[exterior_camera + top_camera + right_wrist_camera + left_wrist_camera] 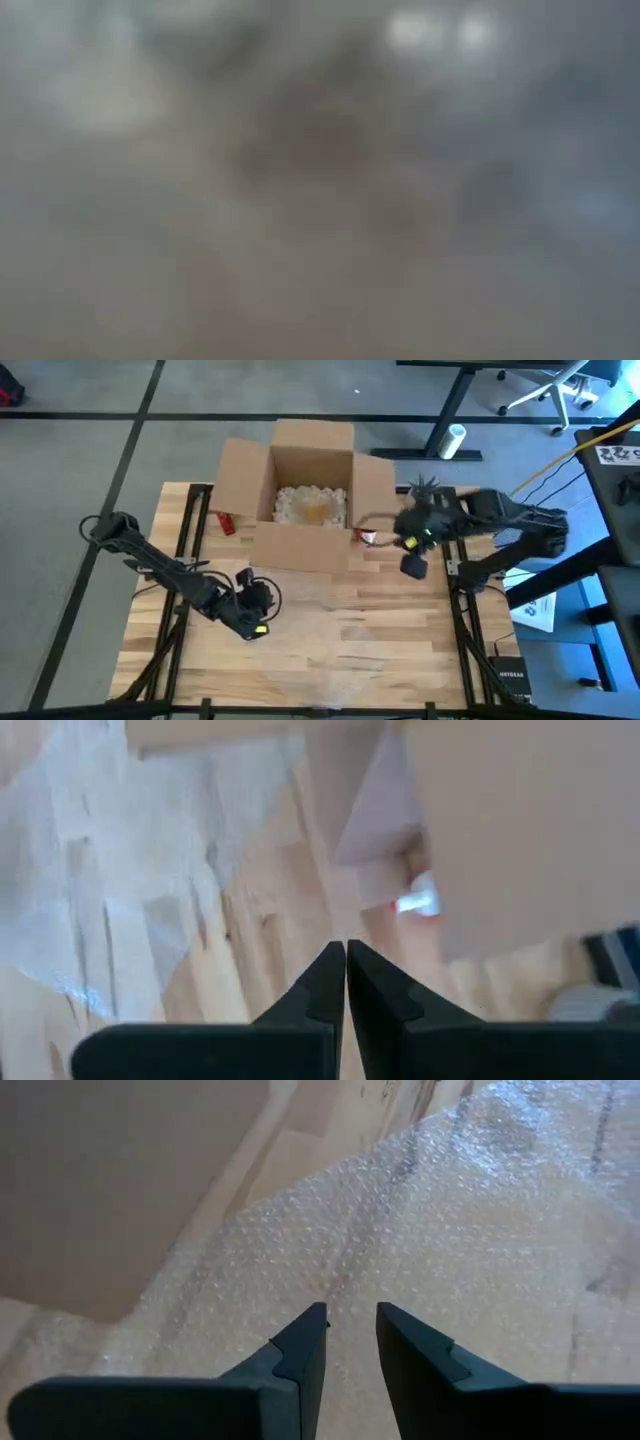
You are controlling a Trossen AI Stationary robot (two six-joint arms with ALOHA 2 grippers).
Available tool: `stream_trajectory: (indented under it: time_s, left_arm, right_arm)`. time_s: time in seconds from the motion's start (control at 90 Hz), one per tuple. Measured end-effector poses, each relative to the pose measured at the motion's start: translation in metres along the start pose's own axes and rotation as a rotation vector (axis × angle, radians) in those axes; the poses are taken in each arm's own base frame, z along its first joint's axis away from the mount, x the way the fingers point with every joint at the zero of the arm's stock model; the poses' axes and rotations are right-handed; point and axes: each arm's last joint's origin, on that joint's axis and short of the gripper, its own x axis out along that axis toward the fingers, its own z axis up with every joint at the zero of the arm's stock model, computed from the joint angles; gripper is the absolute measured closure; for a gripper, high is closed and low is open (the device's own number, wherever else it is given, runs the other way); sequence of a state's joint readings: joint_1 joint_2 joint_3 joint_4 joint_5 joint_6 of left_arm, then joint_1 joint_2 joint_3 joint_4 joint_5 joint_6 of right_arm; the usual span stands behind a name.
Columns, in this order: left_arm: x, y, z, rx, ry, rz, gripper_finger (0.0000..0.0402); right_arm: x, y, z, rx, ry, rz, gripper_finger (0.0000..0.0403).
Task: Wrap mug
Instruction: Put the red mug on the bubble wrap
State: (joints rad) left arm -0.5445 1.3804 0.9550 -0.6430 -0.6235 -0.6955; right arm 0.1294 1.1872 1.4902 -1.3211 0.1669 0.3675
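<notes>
Worktop (380,660): light wood planks. Open cardboard box (305,495) sits at the far edge, pale packing fill inside. Clear bubble wrap sheet (330,595) lies flat in front of the box. Small red item (224,523) beside the box's left flap.

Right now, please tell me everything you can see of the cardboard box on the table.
The cardboard box is plain brown and stands upright at the far middle of the wooden table, its four flaps folded outward. Inside lies pale crumpled packing material with a yellowish patch; what that patch is cannot be told. A clear bubble wrap sheet lies on the table in front of it. The right gripper, jaws shut, hangs beside its right front corner without touching it.
</notes>
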Motion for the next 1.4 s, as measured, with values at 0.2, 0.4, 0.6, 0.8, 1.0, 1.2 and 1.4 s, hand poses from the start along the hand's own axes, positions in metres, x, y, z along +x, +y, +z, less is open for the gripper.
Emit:
stream_trajectory:
  time_s: [0.2, 0.4, 0.6, 0.8, 1.0, 1.2, 1.4]
  left_arm:
    - [-0.001, -0.001, -0.001, -0.008, 0.0, -0.004, 0.0328]
    - [-0.001, -0.001, -0.001, -0.046, -0.001, -0.005, 0.0328]
    - [-0.001, -0.001, 0.0, -0.082, -0.004, -0.008, 0.0328]
    - [-0.001, -0.002, 0.001, -0.101, -0.015, -0.018, 0.0328]
    - [-0.001, -0.005, 0.004, -0.121, -0.038, -0.039, 0.0328]
    - [-0.001, -0.005, 0.004, -0.135, -0.039, -0.039, 0.0328]
    - [-0.001, -0.005, 0.004, -0.142, -0.038, -0.039, 0.0328]
  right_arm:
    - [0.049, -0.008, -0.075, 0.159, -0.135, 0.105, 0.0403]
    - [0.111, -0.026, -0.14, 0.278, -0.215, 0.084, 0.0403]
    - [0.151, -0.037, -0.173, 0.363, -0.427, 0.045, 0.0403]
    - [0.17, -0.042, -0.185, 0.409, -0.612, -0.03, 0.0397]
    - [0.178, -0.044, -0.192, 0.383, -0.596, -0.043, 0.0361]
    - [0.18, -0.044, -0.192, 0.403, -0.62, -0.053, 0.031]
    - [0.187, -0.044, -0.187, 0.527, -0.63, -0.066, 0.0296]
